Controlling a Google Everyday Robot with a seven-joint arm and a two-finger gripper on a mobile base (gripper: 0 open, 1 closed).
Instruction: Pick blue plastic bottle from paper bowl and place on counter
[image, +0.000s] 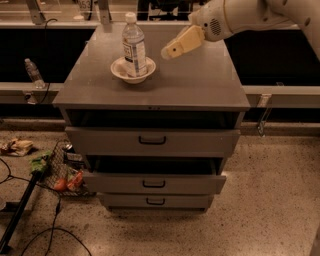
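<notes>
The blue plastic bottle (134, 46), clear with a white cap and a white label, stands upright in the paper bowl (133, 71) on the left part of the counter (200, 82). My gripper (167, 51) reaches in from the upper right on a white arm. Its tan tip hangs above the counter, just right of the bottle at about label height, apart from it. It holds nothing.
The grey cabinet's drawers (152, 141) stand partly pulled out below the counter. A smaller clear bottle (33, 73) stands on the pale shelf at left. Litter (60, 172) and a dark pole with cables (20, 210) lie on the floor at the lower left.
</notes>
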